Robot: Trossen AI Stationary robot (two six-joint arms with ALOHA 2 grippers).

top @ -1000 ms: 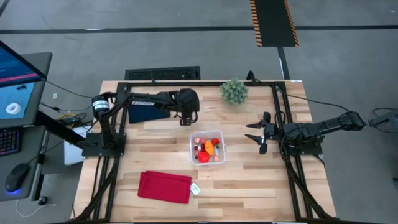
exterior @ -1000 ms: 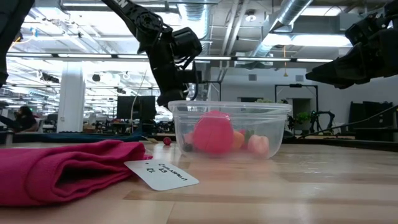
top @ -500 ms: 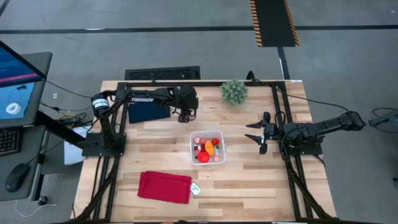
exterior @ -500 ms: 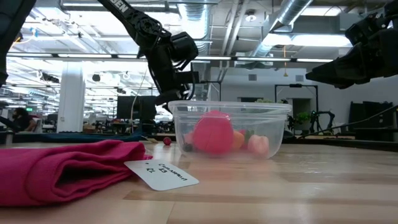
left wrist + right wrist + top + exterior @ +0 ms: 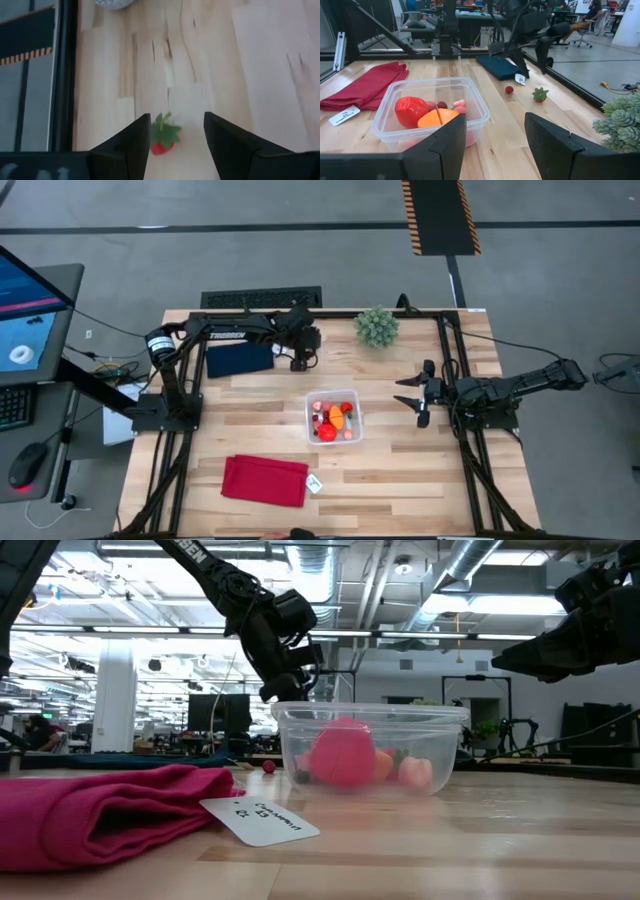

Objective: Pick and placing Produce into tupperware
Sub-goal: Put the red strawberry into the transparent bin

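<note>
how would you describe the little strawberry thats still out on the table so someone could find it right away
Start at the clear tupperware mid-table, then look toward the green spiky plant ball at the far edge. Left of that line lies the strawberry, red with a green leafy cap; the neighbouring loose piece, a small red ball, has no leaves.

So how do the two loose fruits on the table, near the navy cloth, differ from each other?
The strawberry has a green leafy top; the small red fruit is plain, round and smaller. The strawberry lies nearer the green plant, the small red fruit nearer the tupperware. Both are red, on bare wood, not yet placed inside.
</note>
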